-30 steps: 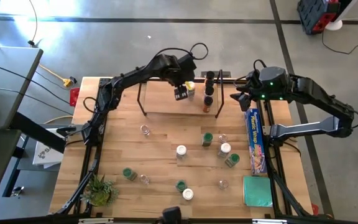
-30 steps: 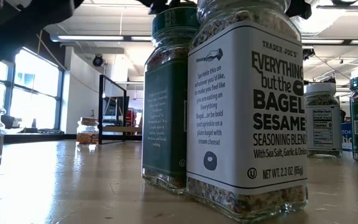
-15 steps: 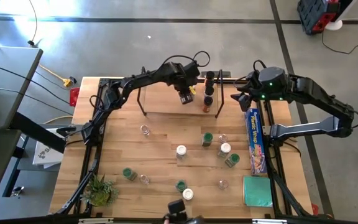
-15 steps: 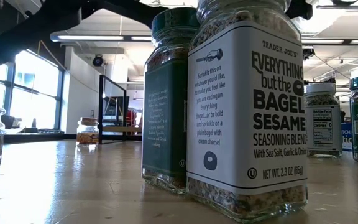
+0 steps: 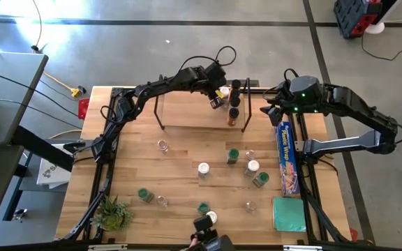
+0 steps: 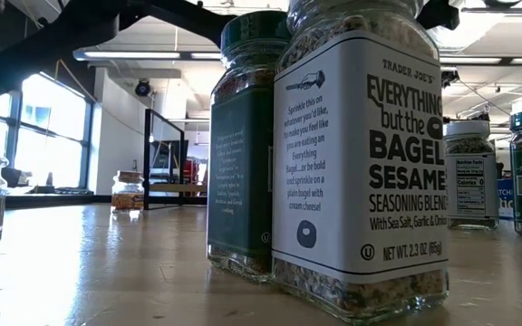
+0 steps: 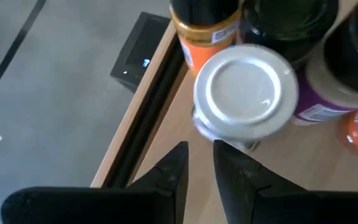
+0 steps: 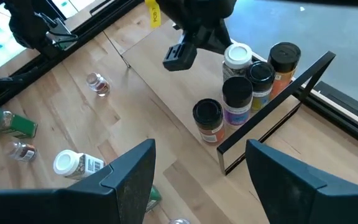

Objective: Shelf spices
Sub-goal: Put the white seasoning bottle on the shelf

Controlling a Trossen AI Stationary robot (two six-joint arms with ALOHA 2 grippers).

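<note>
Spices: front jar [image 6: 356, 154] reads "Trader Joe's Everything but the Bagel"; left gripper [image 7: 199, 163] narrow.

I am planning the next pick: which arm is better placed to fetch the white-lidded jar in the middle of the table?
Probably the right. The right gripper hangs with jaws open beside the shelf, though farther from the white-lidded jar. The left gripper, jaws nearly together, is over the shelf's back at the jars already placed.
</note>
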